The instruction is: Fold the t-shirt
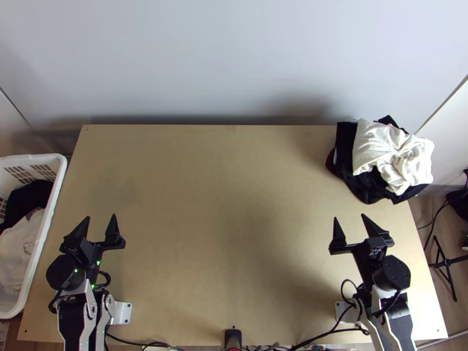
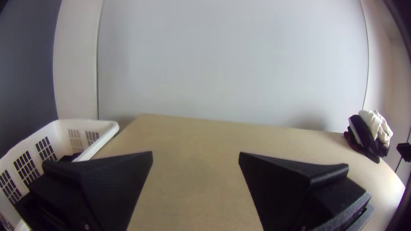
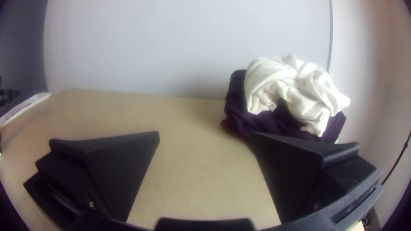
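Observation:
In the top view a bunched white cloth (image 1: 391, 153) lies on top of a pile of dark cloth (image 1: 370, 186) at the table's far right corner; which piece is the t-shirt I cannot tell. My left gripper (image 1: 101, 220) is open over the table's left side, far from the pile. My right gripper (image 1: 349, 221) is open on the near side of the pile, apart from it. In the left wrist view my left gripper (image 2: 195, 156) has nothing between its fingers. The right wrist view has my right gripper (image 3: 205, 134) open, with the white cloth (image 3: 295, 87) beyond it.
A white basket (image 1: 45, 234) holding dark and light cloth stands at the left edge of the wooden table (image 1: 228, 222). Bare tabletop lies between the two arms. Cables run along the near edge, and a black stand (image 1: 443, 263) is off to the right.

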